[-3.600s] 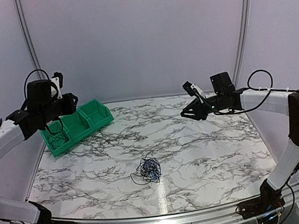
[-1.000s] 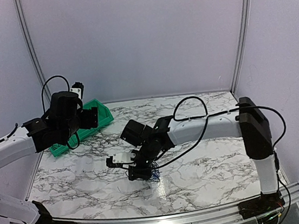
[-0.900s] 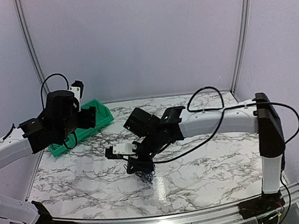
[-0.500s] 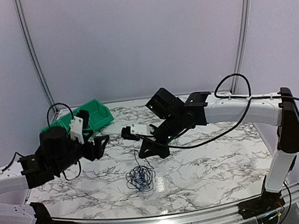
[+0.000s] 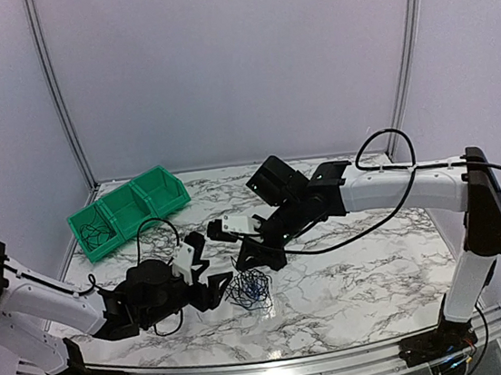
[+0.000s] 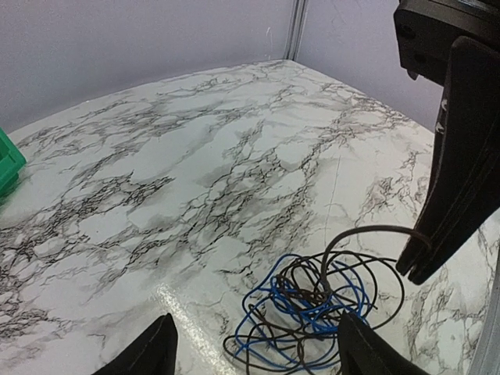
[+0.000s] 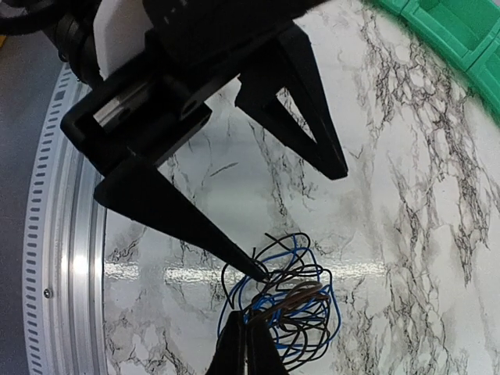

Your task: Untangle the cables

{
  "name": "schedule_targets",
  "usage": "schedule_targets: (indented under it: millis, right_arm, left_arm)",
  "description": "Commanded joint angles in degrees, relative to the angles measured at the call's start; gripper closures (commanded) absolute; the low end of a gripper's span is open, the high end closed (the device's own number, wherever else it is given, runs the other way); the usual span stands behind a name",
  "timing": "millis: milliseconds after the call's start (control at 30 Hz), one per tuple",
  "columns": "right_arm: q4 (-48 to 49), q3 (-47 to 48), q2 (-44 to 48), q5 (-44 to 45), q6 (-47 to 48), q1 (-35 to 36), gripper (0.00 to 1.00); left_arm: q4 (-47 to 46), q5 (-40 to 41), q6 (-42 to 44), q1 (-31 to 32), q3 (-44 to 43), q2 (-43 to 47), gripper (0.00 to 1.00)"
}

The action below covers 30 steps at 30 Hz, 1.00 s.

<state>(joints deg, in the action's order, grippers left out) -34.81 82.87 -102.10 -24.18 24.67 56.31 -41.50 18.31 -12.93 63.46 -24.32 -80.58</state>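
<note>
Top view: the cables (image 5: pixel 250 288) sit as a small knot of thin blue and black strands on the marble tabletop (image 5: pixel 361 270). They are well apart from the green three-compartment bin (image 5: pixel 129 207), out toward the table's near edge and to the bin's right.

Right gripper (image 5: pixel 254 262): directly over the knot, on the side away from the bin, fingers clenched together. In the left wrist view a black strand arches up out of the knot to the tip of the right gripper (image 6: pixel 416 262), so it looks pinched on that one strand. The right wrist view agrees: the pads of the right gripper (image 7: pixel 244 332) meet with dark strands right at their tips and the rest of the cables (image 7: pixel 285 301) just beyond them.

Left gripper (image 5: pixel 213 272): low over the tabletop on the bin's side of the knot, just beside it. Jaws spread apart, grasping nothing. In its own camera the left gripper (image 6: pixel 254 355) has the cables (image 6: pixel 305 312) between and just ahead of its two fingertips (image 6: pixel 152 351); I cannot tell whether they touch.

Bin corner shows at the left edge (image 6: pixel 8 168).
</note>
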Motion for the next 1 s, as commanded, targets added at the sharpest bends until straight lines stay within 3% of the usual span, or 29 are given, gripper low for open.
schedule_targets:
  millis: [0, 200, 333, 467, 600, 800, 967]
  right_arm:
    - [1.76, 1.55, 0.68, -0.66, -0.45, -0.55, 1.0]
    - [1.84, 1.48, 1.46, -1.82, -0.93, -0.52, 1.0]
    - [1.85, 1.71, 2.25, -2.87, -0.94, -0.5, 1.0]
    - [-0.34, 5.16, 3.96, -5.02, -2.13, -0.5, 1.0]
    - [-0.56, 9.35, 6.35, -3.78, -0.94, -0.57, 1.0]
    - [-5.57, 25.53, 4.29, -2.84, 1.29, -0.78, 1.0]
    - [-9.04, 44.49, 2.3, -2.98, 1.13, -2.05, 1.0]
  left_arm:
    - [-17.06, 3.07, -4.31, 1.48, -2.03, -7.44, 0.29]
    - [-28.88, 8.97, -7.89, 2.03, -4.84, -17.86, 0.3]
    - [-29.43, 13.85, -12.01, 2.02, -9.69, -25.01, 0.34]
    - [-29.08, 21.75, -20.19, 2.98, -12.46, -31.74, 0.56]
    - [-26.75, 23.14, -23.67, 4.42, -16.74, -37.42, 0.61]
    - [-19.82, 21.15, -27.26, 4.92, -23.18, -43.61, 0.74]
    - [-18.89, 20.81, -29.17, 4.92, -23.77, -46.24, 0.79]
